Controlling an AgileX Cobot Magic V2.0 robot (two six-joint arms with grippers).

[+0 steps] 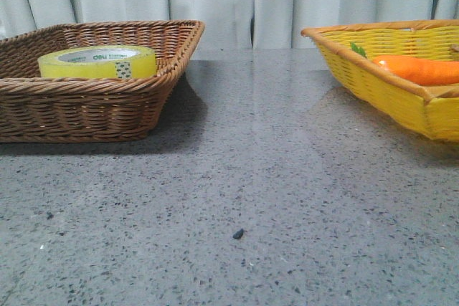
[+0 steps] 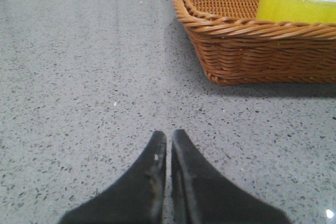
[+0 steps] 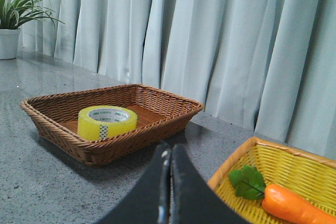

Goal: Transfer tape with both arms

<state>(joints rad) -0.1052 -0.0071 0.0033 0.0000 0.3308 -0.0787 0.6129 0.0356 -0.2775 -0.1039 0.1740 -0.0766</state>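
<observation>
Currently, tape (image 1: 98,61): flat in the brown basket (image 1: 86,109), at 10 o'clock on the table (image 1: 251,177), untouched.
Approach: judged best for the left hand (image 2: 168,139) to open wide, descend over the rim, then grip across the roll wall.
Left hand: closed, empty, low over the table.
Right hand (image 3: 169,153): closed, empty, raised beside the yellow basket (image 3: 247,156).

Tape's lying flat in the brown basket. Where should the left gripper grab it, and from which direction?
From above: the tape lies flat, core hole up, and the brown basket walls block side approaches. Put one finger in the core, one outside, pinching the ring wall. The left gripper must open first.
</observation>
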